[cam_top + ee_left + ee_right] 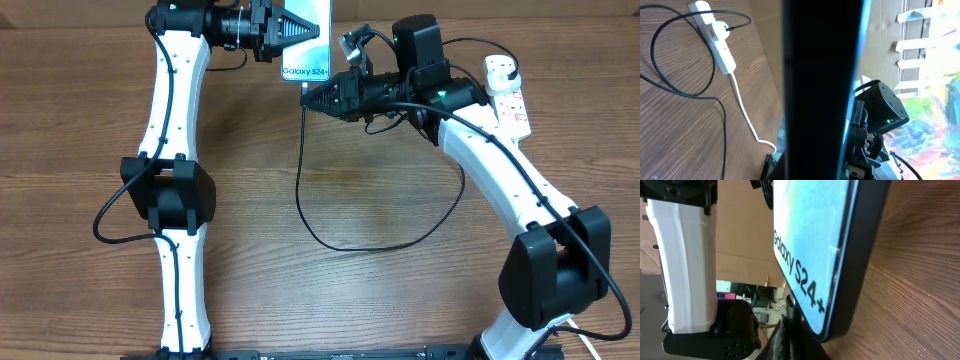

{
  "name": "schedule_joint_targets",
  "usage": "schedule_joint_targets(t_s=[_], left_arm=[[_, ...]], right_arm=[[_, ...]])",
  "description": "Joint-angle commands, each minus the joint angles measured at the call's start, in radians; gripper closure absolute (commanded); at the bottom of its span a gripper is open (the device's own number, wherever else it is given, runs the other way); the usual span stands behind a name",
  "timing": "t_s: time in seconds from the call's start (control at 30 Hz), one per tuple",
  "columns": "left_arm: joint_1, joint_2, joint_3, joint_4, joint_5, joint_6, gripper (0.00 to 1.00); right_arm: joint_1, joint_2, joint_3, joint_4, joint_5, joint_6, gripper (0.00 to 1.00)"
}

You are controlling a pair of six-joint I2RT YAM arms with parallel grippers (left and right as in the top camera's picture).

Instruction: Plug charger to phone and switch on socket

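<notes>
Overhead: L claw clamps phone, R claw pinching charger tip just below

Wood-grain table backed by a brown cardboard panel.

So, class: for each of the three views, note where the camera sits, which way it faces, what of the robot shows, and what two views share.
Overhead: above the table, looking straight down; shows left arm, right arm, phone, charger cable, socket.
Left wrist: on the left arm, looking along the phone's dark edge towards the socket; the right arm's black joint shows.
Right wrist: on the right arm, facing the phone's blue screen; the left arm's white link shows.
Shared: both wrist views show the phone.
</notes>
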Motion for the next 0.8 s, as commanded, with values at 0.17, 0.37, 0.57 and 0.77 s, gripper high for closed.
schedule_joint_targets(t_s=[0.17,0.37,0.57,0.77], left_arm=[[-0.006,-0.015,0.015,0.0,0.093,0.03,0.96],[-0.005,-0.015,0.016,0.0,0.093,0.034,0.96],[-0.005,-0.015,0.016,0.0,0.093,0.041,0.96],[-0.005,-0.015,0.015,0.0,0.075,0.041,0.96]], right_arm=[[-0.003,-0.019,0.019,0.013,0.002,-0.011,0.96],[-0.003,-0.019,0.019,0.013,0.002,-0.011,0.96],[-0.003,-0.019,0.019,0.013,-0.002,-0.011,0.96],[-0.003,-0.019,0.019,0.013,-0.018,-0.008,0.96]])
